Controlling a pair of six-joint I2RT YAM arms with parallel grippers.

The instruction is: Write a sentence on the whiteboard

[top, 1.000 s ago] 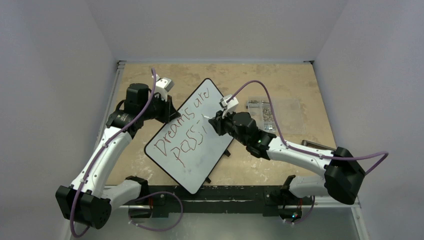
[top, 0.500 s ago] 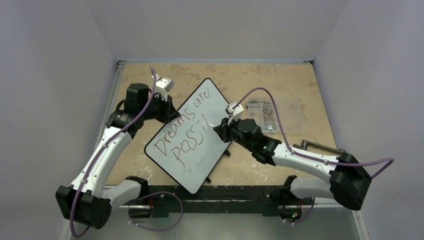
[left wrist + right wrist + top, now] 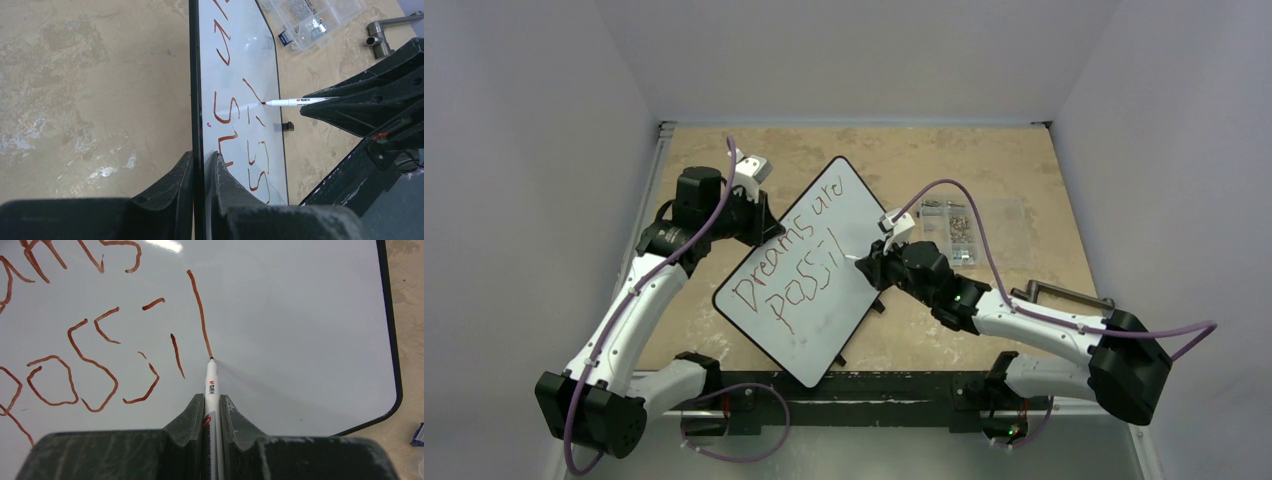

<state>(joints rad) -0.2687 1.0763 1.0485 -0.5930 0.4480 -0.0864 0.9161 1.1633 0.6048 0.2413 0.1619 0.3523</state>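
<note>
Board: large flat white rectangular whiteboard (image 3: pixel 824 310), black-rimmed, on table (image 3: pixel 984 170), near clear compartment box (image 3: pixel 984 225).
Left jaws: clamped on whiteboard rim.
Right jaws: pinched tight on white marker (image 3: pixel 211 385), tip touching whiteboard.
Handling: likely stiff, light, slick; grip the rim.

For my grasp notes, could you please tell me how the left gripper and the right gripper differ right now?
The left gripper is shut on the whiteboard at its black rim; the right gripper is shut on a white marker. The left sits at the board's edge, while the right hovers over its face, marker tip touching the end of a red stroke. Both are closed on something.
</note>
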